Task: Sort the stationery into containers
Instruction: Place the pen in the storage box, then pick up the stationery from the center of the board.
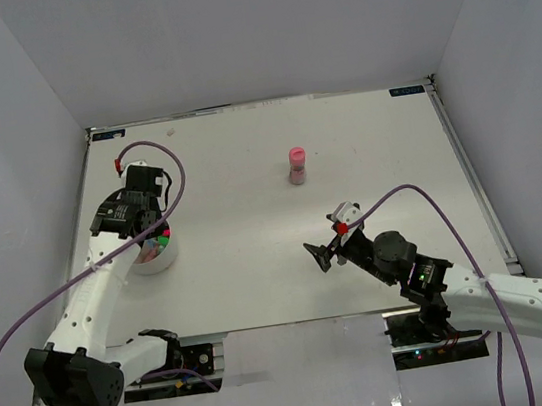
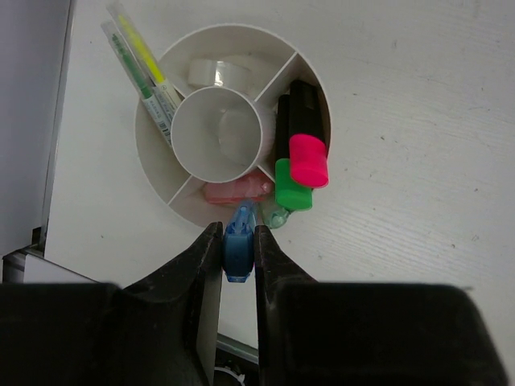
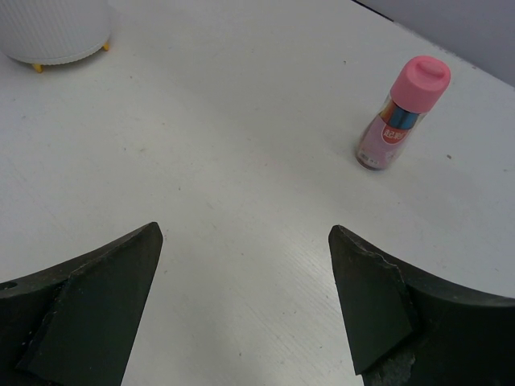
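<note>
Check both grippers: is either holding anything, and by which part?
The left gripper pinches a blue pen by its blue end, at the white container rim. The right gripper is open and empty.

White divided container holding tape roll, pink highlighter, green highlighter, blue pen at rim, pink cylinder upright, well apart

Top camera overlooks the whole table; close wrist cameras share its container and pink cylinder.
</note>
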